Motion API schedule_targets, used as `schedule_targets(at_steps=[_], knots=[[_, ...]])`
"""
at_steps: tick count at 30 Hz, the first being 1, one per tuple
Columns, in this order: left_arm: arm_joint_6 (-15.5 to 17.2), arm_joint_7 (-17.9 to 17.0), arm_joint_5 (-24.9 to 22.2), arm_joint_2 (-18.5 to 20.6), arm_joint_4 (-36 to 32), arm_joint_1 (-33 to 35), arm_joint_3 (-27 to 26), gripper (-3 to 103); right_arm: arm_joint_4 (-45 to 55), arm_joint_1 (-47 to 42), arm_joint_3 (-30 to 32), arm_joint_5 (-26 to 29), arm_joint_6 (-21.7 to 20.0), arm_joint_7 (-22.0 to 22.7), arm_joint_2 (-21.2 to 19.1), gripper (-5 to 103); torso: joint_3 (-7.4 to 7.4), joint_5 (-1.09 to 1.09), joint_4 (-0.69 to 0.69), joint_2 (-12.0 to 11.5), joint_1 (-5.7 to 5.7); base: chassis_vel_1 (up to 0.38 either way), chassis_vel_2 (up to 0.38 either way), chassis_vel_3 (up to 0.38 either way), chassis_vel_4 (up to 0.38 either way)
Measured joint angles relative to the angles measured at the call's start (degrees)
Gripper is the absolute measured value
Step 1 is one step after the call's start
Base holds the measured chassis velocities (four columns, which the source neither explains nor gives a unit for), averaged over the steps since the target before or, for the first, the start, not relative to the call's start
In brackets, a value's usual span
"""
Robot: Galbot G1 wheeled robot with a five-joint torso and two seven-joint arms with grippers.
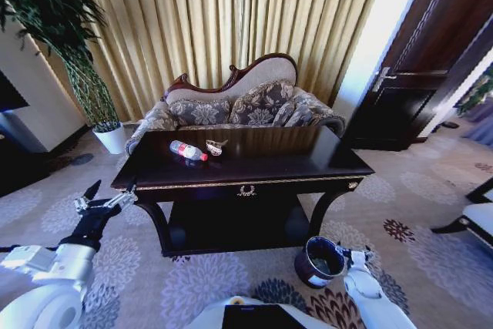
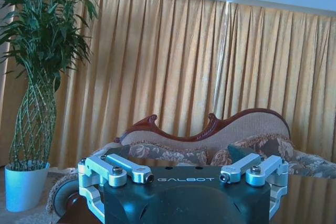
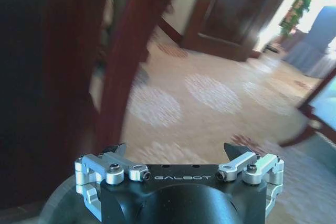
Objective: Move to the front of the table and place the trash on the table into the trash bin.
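The dark-brown table (image 1: 323,161) with gold trim stands in the middle of the head view. On its top left part lies a clear bottle (image 1: 189,151) with a red label and cap. Beside it sits a small crumpled pale piece of trash (image 1: 216,146). The round dark trash bin (image 1: 318,261) stands on the carpet by the table's front right leg. My left gripper (image 1: 110,192) hangs open just off the table's front left corner, holding nothing. My right gripper (image 1: 356,255) (image 3: 176,151) is open and empty, low beside the bin and near the table leg (image 3: 126,61).
A patterned sofa (image 1: 239,105) (image 2: 220,140) stands behind the table before gold curtains. A tall plant in a white pot (image 1: 112,138) (image 2: 23,184) is at the back left. A dark door (image 1: 420,75) is at the right, and a chair (image 1: 474,217) is at the right edge. Patterned carpet surrounds the table.
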Motion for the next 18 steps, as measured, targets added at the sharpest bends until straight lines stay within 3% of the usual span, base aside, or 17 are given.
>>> schedule_targets(at_steps=[8,10,18], knots=[[0.0,0.0,0.0,-0.3,0.0,-0.1,0.2,100,22.6,-5.9,1.7,9.3,-0.5,-2.2,-1.9,100,0.0,-0.04,0.04,0.0,0.0,0.0,0.0,0.0,0.0],[0.0,0.0,0.0,-0.3,0.0,-0.2,0.2,100,30.3,-7.9,1.9,10.9,-1.9,-2.3,-3.2,100,0.0,-0.01,-0.01,0.0,0.0,0.0,0.0,0.0,0.0],[0.0,0.0,0.0,-0.8,0.0,-0.3,0.3,100,52.7,-12.9,4.6,18.0,-5.3,-2.2,-6.9,100,0.0,-0.03,0.03,0.0,0.0,0.0,0.0,0.0,0.0]])
